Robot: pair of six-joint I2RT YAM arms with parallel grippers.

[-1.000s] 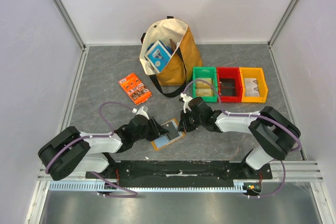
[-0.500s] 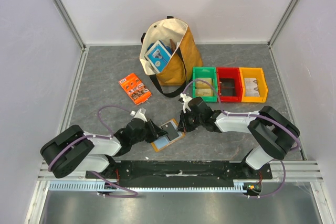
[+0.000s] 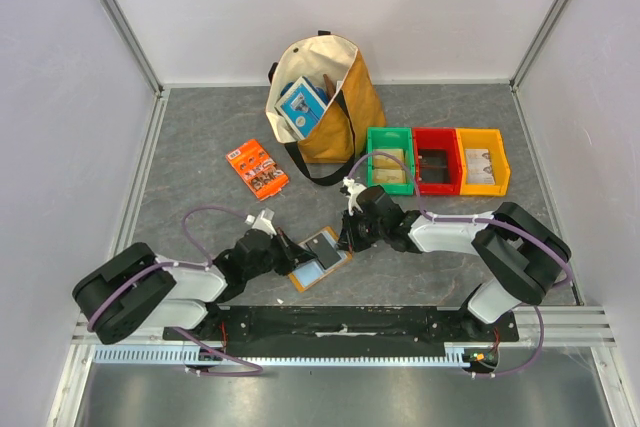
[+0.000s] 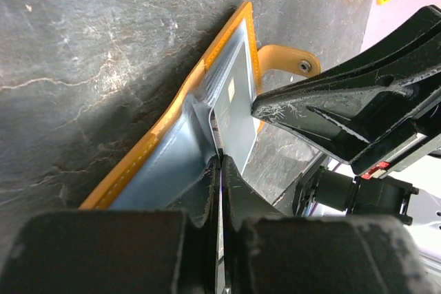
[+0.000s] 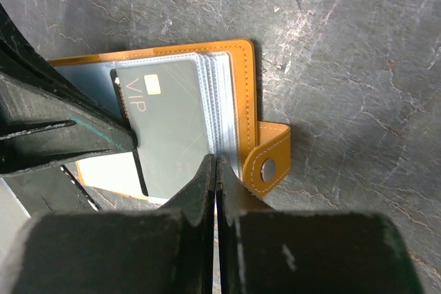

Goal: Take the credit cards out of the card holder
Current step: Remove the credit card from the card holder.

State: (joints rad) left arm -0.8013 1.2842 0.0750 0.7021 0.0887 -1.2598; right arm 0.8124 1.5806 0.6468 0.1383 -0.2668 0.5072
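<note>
The card holder (image 3: 308,276) lies open on the grey table between my arms, orange-tan with blue-grey pockets. It also shows in the left wrist view (image 4: 172,120) and the right wrist view (image 5: 242,94), closing tab (image 5: 270,164) to the right. A dark grey credit card (image 3: 322,246) marked "VIP" (image 5: 172,129) lies over its clear sleeves. My left gripper (image 3: 291,252) (image 4: 220,160) is shut on that card's edge (image 4: 238,122). My right gripper (image 3: 345,240) (image 5: 216,160) is shut, its tips pressing on the sleeves beside the card. A pale strip shows under the card; I cannot tell what it is.
A tan tote bag (image 3: 340,112) with a blue-and-white box (image 3: 302,107) stands at the back. An orange printed packet (image 3: 257,169) lies to the left. Green (image 3: 372,159), red (image 3: 418,161) and yellow-orange (image 3: 503,161) bins sit in a row to the right.
My left gripper has drawn back a little toward the lower left, and has now shut on the card. The right gripper has stayed on the holder.
</note>
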